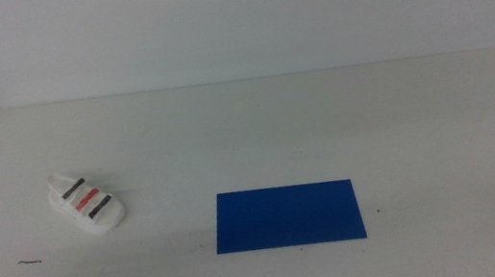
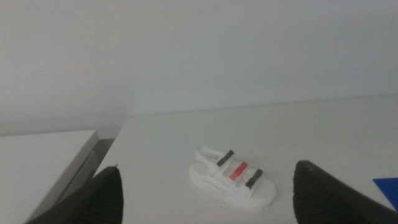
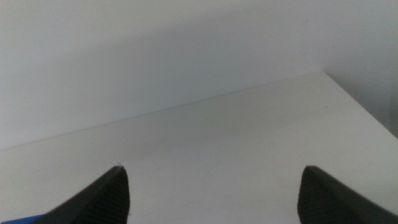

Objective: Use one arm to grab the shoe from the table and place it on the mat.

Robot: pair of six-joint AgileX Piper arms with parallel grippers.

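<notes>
Both pairs of jaws stand spread, holding nothing. Left gripper (image 2: 208, 193) faces the shoe (image 1: 87, 204) at the table's (image 1: 322, 118) left; mat (image 1: 288, 216) lies centre-low. Right gripper (image 3: 214, 196) is seemingly idle.

The mat (image 2: 387, 185) is cut off by the left wrist view's edge.

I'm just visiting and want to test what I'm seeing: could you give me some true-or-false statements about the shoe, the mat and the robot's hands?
1. The shoe lies on the mat. False: it lies on the bare table, apart from the mat.
2. The mat is blue. True.
3. The left hand grips the shoe. False: it is open, short of the shoe.
4. The right hand is open and holds nothing. True.
5. The shoe has a red strap between two dark ones. True.
</notes>
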